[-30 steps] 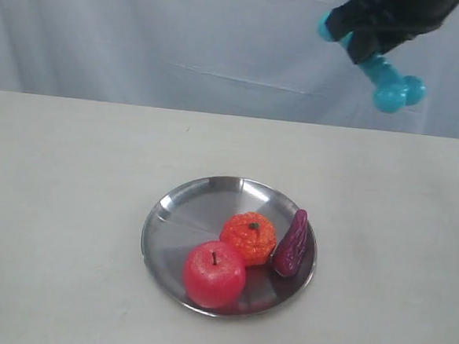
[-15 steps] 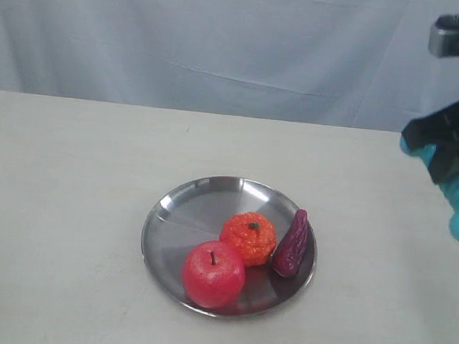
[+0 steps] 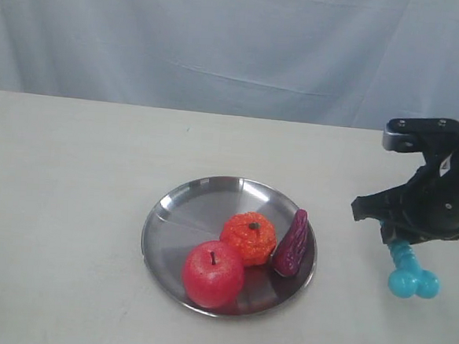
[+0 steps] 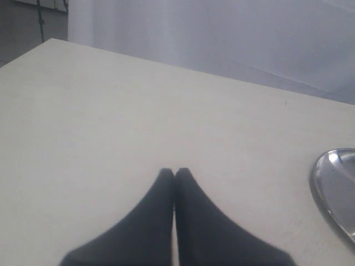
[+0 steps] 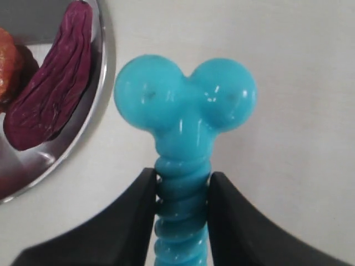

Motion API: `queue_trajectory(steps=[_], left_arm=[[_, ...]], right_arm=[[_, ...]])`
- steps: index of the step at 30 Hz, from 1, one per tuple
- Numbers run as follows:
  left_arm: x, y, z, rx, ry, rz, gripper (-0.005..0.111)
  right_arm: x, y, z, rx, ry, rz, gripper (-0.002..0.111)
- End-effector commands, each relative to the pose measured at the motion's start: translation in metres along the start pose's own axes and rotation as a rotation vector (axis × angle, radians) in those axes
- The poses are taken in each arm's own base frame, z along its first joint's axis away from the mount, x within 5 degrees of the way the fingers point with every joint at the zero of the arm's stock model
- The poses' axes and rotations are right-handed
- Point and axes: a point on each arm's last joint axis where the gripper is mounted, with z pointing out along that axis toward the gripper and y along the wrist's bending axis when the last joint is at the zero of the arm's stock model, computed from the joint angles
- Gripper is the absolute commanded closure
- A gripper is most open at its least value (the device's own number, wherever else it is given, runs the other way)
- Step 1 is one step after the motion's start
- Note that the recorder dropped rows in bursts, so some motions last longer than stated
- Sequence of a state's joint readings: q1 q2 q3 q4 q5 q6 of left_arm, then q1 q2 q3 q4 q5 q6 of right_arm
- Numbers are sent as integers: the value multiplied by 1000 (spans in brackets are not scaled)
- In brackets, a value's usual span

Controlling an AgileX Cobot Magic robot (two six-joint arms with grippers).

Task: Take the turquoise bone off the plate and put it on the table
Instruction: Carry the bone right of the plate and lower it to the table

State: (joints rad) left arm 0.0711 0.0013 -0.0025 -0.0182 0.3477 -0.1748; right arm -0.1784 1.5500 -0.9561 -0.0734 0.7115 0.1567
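Observation:
The turquoise bone [image 3: 410, 273] is held roughly level in my right gripper [image 3: 396, 240], its knobs toward the front, to the right of the silver plate [image 3: 187, 208] and over the table [image 3: 69, 208]; whether its knobs touch the table cannot be told. In the right wrist view the black fingers [image 5: 133, 216] are shut on the ribbed shaft of the bone [image 5: 186, 105], with the plate rim [image 5: 102, 88] beside it. My left gripper [image 4: 175, 173] is shut on nothing, over bare table, with the plate edge [image 4: 327, 188] off to one side. It does not show in the exterior view.
On the plate lie a red apple [image 3: 214, 273], an orange [image 3: 248, 237] and a purple ribbed fruit [image 3: 291, 243], also seen as the purple fruit [image 5: 52, 83] in the right wrist view. A pale blue cloth [image 3: 223, 38] hangs behind the table.
My right gripper has carried the bone from high at the back down toward the table, right of the plate. The fruit on the plate has not moved.

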Motion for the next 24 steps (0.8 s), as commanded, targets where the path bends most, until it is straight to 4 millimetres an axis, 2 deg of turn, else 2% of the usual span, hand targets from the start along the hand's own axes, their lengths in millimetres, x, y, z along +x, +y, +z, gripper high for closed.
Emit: queue_trajectory(steps=[1,11,24], left_arm=[[0,0,0,7,-3,-4,107],[0,0,0,7,-3,-4,107],[0,0,0,7,-3,-4,107]], right_arm=[[-7,1,29,-5,-18,22,109],[-9,4,72,-13,-7,15,109],[-10,6,93,-20,-17,11,109]])
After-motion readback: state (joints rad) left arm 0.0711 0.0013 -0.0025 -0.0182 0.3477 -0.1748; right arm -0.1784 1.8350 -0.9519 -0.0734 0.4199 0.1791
